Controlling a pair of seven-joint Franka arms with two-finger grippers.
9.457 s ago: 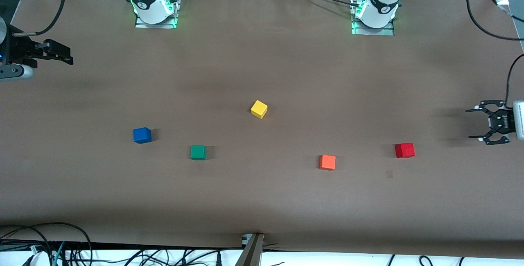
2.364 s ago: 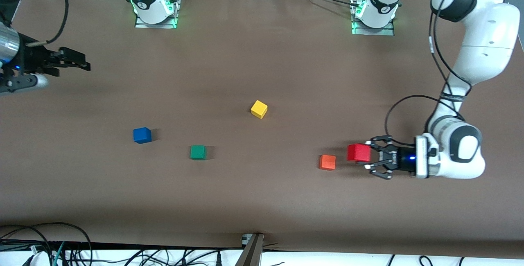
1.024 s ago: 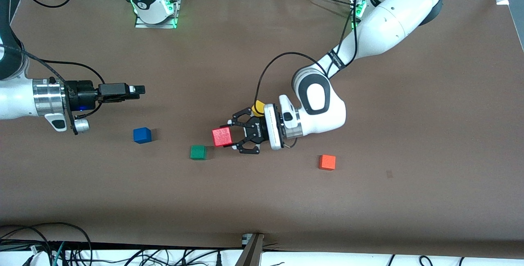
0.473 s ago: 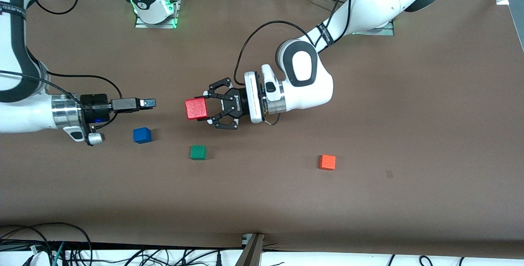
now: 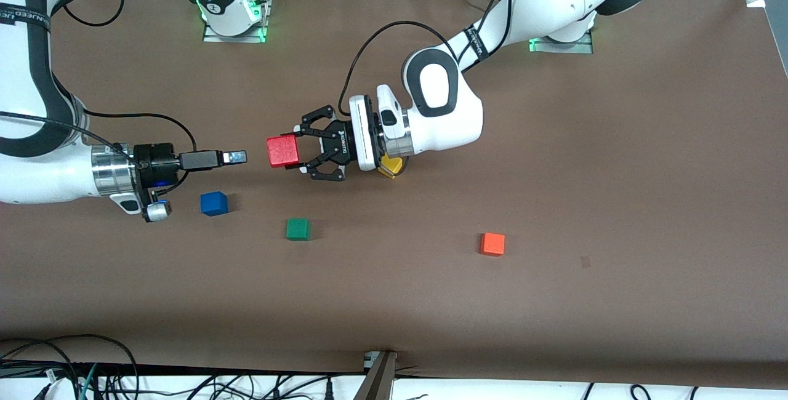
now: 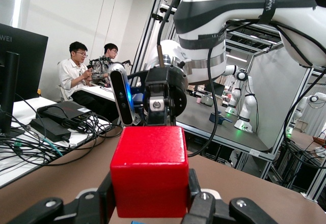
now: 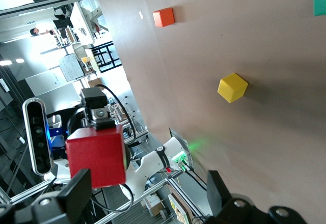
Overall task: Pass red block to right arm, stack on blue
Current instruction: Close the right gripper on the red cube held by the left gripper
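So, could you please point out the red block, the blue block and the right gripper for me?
red block (image 5: 283, 151), front view, on its top face.
blue block (image 5: 213, 204), front view, middle of the cube.
right gripper (image 5: 240, 156), front view, at the fingertips.

The desk (image 5: 615, 160) is covered in matt brown cloth. The red block (image 5: 283, 151) is seen smooth and matt. Glossy white plastic is shown on the right arm (image 5: 37, 166)

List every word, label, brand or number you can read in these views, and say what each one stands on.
"WEI": end of a brand name on the black monitor in the left wrist view; the rest is cut off.
White lettering on the left arm's black strap: too small to read.
White lettering on the right arm's black band: too blurred to read.
Marking on the left gripper: illegible.
The blocks carry no text.
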